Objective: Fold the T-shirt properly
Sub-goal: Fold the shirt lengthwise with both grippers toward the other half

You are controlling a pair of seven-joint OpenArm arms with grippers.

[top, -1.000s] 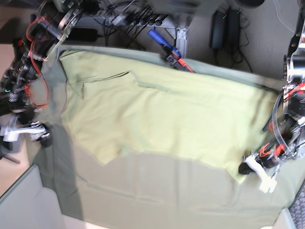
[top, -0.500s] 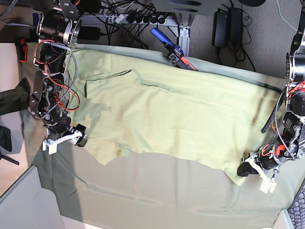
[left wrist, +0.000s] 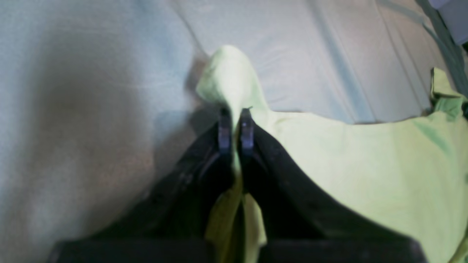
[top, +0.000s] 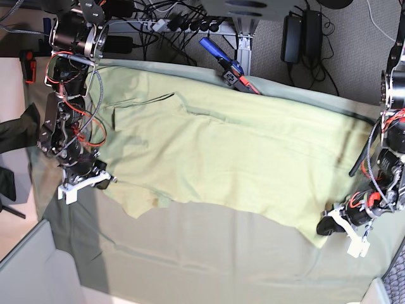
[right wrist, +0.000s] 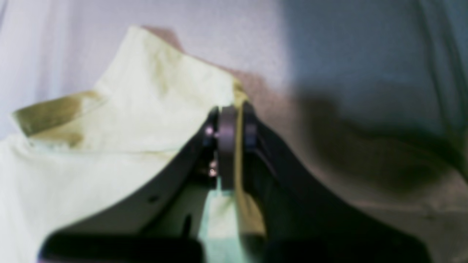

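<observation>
Grey-green table (top: 190,266) carries the T-shirt (top: 228,158): judged light, limp; corners are pinched by the left gripper (left wrist: 236,122) and right gripper (right wrist: 234,124).

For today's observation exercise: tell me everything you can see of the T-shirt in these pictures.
The T-shirt is plain pale yellow-green, soft-looking cloth without print, spread mostly flat with light creases on the duller table cloth. Two sleeves show. The right gripper pinches one edge and the left gripper pinches a corner, each raising a small peak of cloth.
</observation>
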